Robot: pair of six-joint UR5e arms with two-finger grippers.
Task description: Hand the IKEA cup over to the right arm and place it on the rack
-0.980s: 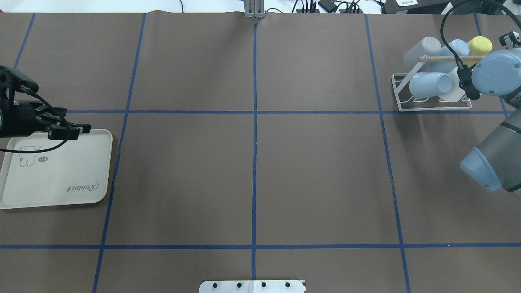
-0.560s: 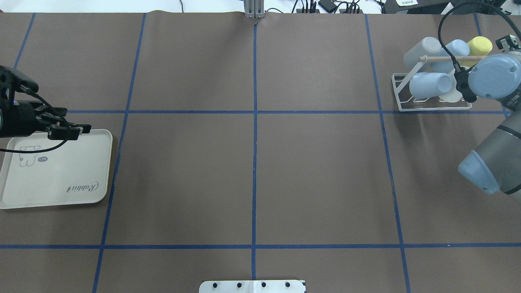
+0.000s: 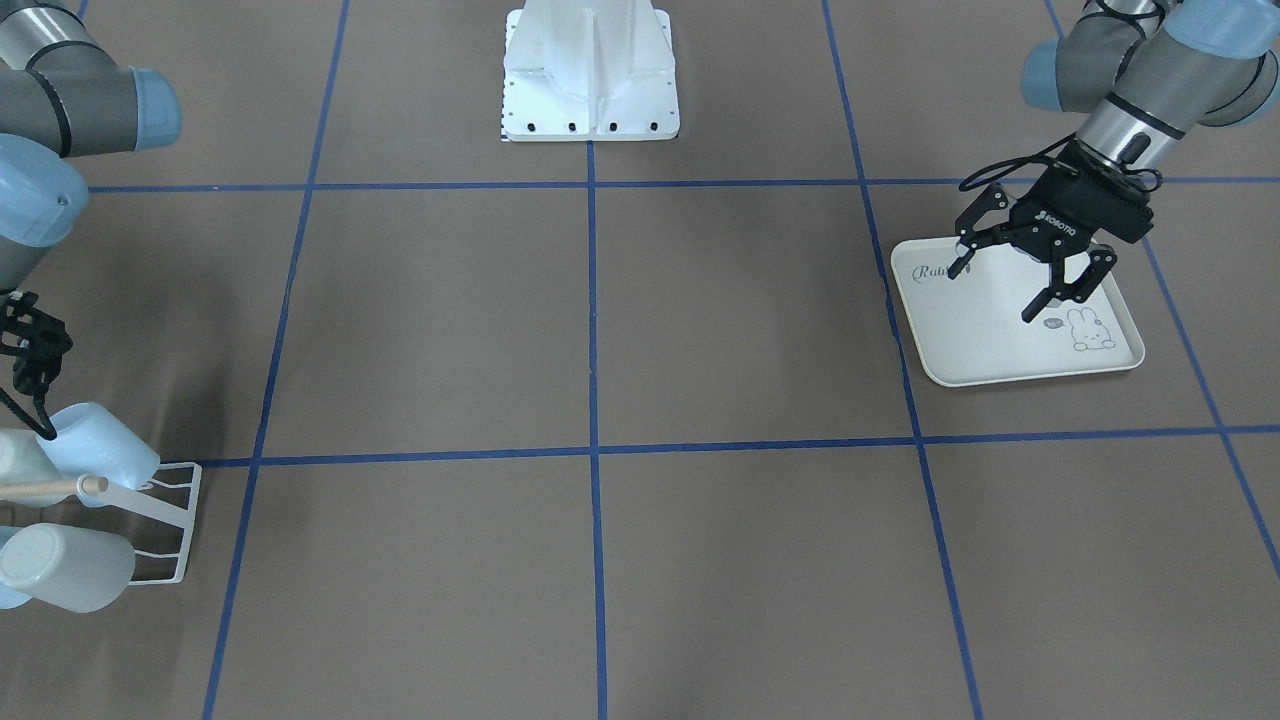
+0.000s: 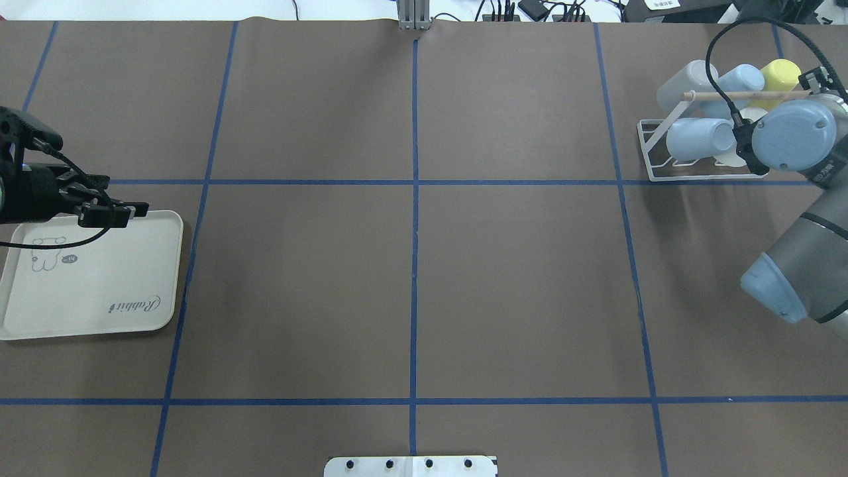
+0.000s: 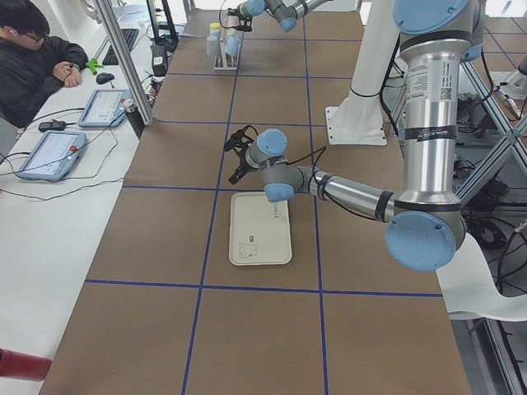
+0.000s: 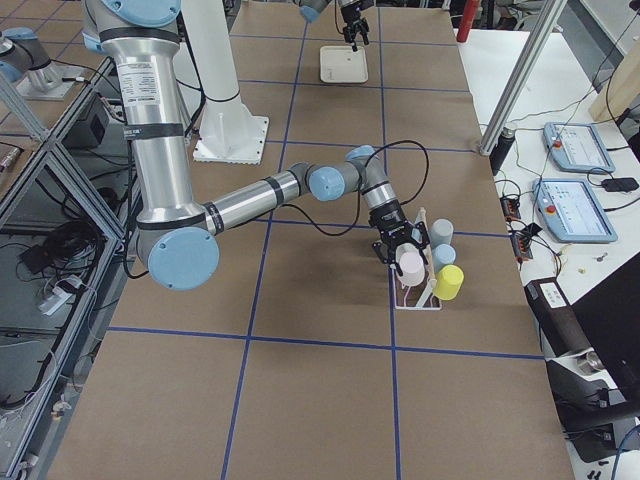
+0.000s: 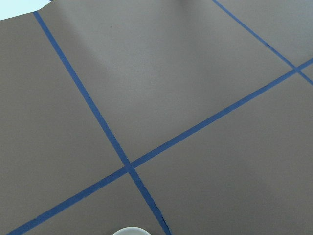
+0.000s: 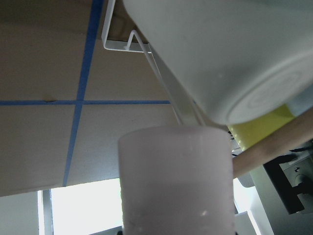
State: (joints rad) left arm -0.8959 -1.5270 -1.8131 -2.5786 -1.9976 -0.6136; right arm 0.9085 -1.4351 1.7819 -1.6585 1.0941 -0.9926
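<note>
The white wire rack (image 4: 662, 173) with a wooden dowel (image 4: 715, 96) stands at the far right and carries several pale blue cups (image 4: 699, 138) and a yellow cup (image 4: 782, 71). My right gripper (image 6: 398, 252) is at the rack's near side, shut on a pale pink-white IKEA cup (image 6: 410, 266). That cup fills the right wrist view (image 8: 176, 181), close under a pale cup and beside the rack's wire (image 8: 146, 54). In the overhead view the right wrist hides the gripper. My left gripper (image 3: 1010, 288) is open and empty above the cream rabbit-print tray (image 3: 990, 345).
The tray (image 4: 99, 291) holds nothing and lies at the table's left end. The robot's white base (image 3: 590, 90) stands at the middle of the near edge. Blue tape lines cross the brown table cover. An operator and tablets are beyond the far edge (image 5: 33, 66).
My right wrist has shifted left and toward the robot over the rack, covering more of the pale cup. The left arm has not moved.
</note>
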